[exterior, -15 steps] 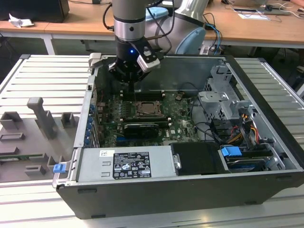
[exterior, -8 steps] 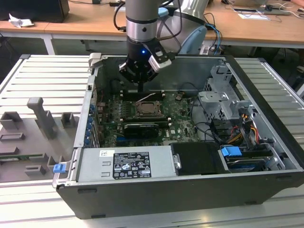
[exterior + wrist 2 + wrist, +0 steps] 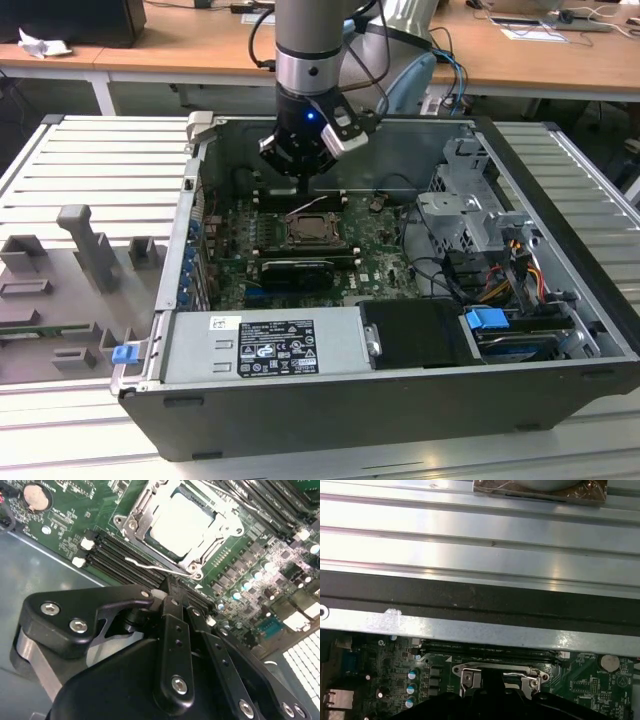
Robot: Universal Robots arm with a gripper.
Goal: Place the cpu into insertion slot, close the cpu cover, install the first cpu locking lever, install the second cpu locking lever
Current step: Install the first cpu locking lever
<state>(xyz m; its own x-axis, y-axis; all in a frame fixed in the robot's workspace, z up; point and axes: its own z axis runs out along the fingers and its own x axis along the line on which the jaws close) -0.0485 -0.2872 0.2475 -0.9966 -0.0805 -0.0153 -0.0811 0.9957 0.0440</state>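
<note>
The cpu [image 3: 181, 522] lies in the insertion slot [image 3: 312, 231], pale face up. The cpu cover [image 3: 134, 517] lies down flat around it as a silver frame. In the first wrist view the cover's [image 3: 496, 669] edge shows above the black gripper body. A thin wire locking lever [image 3: 143, 564] sticks out along the socket's side, and in the exterior view it [image 3: 304, 208] stands raised off the board. My gripper [image 3: 170, 586] hangs just above the socket's edge by that lever, fingers shut together with nothing seen between them. From outside, the gripper [image 3: 301, 178] sits over the board's back part.
The green circuit board [image 3: 375, 240] lies inside an open black computer case [image 3: 420, 390]. Long black memory slots [image 3: 120, 555] run beside the socket. A drive cage [image 3: 465, 215] with cables fills the exterior view's right. Grey fixtures [image 3: 90, 250] stand on the ribbed table.
</note>
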